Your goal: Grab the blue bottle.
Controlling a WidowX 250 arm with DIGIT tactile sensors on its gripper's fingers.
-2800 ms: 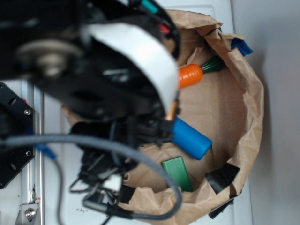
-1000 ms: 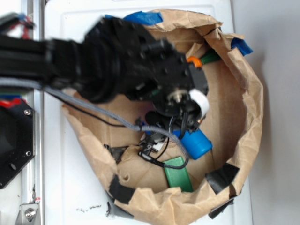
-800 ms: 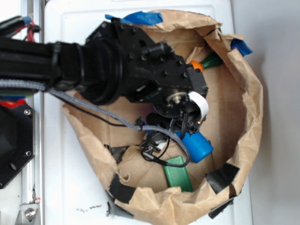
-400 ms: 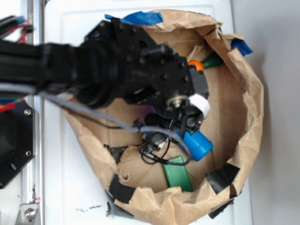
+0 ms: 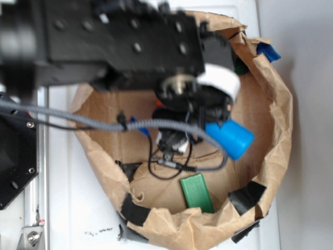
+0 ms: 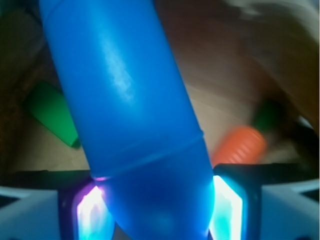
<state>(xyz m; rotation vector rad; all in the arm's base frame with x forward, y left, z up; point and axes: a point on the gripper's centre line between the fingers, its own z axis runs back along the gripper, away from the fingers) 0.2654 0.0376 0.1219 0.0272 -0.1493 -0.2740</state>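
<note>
The blue bottle (image 5: pixel 230 137) sticks out to the right from under my black arm, lifted above the brown paper floor. In the wrist view the blue bottle (image 6: pixel 130 110) fills the middle of the frame, its tapering end pinched between my two fingers. My gripper (image 6: pixel 155 210) is shut on it; the lit pads (image 6: pixel 92 212) press both sides. In the exterior view the arm hides my fingers and the bottle's neck.
A crumpled brown paper bag wall (image 5: pixel 278 120) rings the work area. A flat green block (image 5: pixel 196 192) lies near the front. An orange carrot (image 6: pixel 240 145) with a green top lies on the paper behind the bottle. Black tape (image 5: pixel 245 197) and blue tape (image 5: pixel 268 51) patch the rim.
My arm has risen toward the camera and looms larger. The blue bottle has come up off the paper with it and shifted up and right; the green block stayed put.
</note>
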